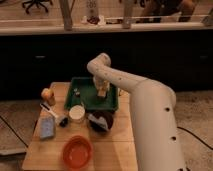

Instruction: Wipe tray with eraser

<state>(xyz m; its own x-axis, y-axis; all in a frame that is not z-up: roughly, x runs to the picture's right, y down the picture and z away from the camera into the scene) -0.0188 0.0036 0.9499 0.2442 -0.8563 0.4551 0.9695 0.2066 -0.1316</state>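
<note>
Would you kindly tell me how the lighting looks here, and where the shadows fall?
Camera view: warm, dim light on the wooden table; the wall behind is near black; the end effector over the green tray throws no clear shadow.

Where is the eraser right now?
In the camera view the eraser sits inside the tray, toward its right side in the picture, directly under the claw. The white cup stands just outside the tray's front rim.
</note>
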